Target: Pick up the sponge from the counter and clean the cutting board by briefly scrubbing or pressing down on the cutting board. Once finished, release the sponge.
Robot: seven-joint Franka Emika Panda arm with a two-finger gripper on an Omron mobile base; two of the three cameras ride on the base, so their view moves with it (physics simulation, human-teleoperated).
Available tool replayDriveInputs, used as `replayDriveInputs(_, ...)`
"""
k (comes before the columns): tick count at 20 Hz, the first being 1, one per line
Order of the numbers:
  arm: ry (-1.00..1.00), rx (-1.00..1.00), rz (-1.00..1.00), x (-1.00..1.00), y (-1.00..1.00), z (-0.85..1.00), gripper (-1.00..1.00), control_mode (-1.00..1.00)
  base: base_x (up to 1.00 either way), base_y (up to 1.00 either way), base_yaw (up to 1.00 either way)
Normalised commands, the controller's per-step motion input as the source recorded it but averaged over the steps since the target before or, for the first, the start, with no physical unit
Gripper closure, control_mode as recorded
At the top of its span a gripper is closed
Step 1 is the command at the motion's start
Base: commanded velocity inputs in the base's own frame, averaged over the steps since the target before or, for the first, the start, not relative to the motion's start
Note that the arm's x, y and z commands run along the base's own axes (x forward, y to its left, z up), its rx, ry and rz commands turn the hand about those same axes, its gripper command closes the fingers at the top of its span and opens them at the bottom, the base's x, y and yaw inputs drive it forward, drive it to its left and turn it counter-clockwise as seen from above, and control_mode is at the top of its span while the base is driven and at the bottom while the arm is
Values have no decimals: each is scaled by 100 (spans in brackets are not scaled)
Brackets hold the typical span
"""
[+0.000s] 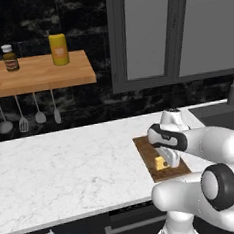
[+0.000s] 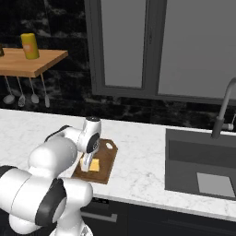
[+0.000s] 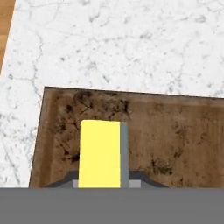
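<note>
The dark brown cutting board (image 1: 146, 155) (image 2: 107, 159) (image 3: 175, 140) lies on the white marble counter (image 1: 68, 163) (image 2: 143, 147) near its front edge. My gripper (image 1: 166, 160) (image 2: 86, 161) (image 3: 104, 183) points down over the board and is shut on the yellow sponge (image 1: 159, 162) (image 2: 94, 164) (image 3: 99, 153). The sponge's grey scrubbing layer shows along one side in the hand view. It sits over the board's front part, at or just above the wood; I cannot tell whether it touches. The fingertips are mostly hidden.
A dark sink (image 2: 203, 161) with a faucet (image 2: 223, 110) lies right of the board. A wooden wall shelf (image 1: 35, 73) with bottles and hanging utensils (image 1: 21, 117) is at the back left. A window (image 1: 176, 28) is behind.
</note>
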Motion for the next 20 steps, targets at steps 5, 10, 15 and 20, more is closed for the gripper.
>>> replayDriveInputs(5, 0, 0, 2, 47, 20, -8, 100, -100, 0, 0, 0)
replayDriveInputs(10, 0, 0, 2, 53, 3, -7, 100, -100, 0, 0, 0)
replayDriveInputs(15, -1, 0, 2, 28, 0, -4, 100, -100, 0, 0, 0)
replayDriveInputs(20, -7, 0, 5, -23, -4, 9, 100, -100, 0, 0, 0)
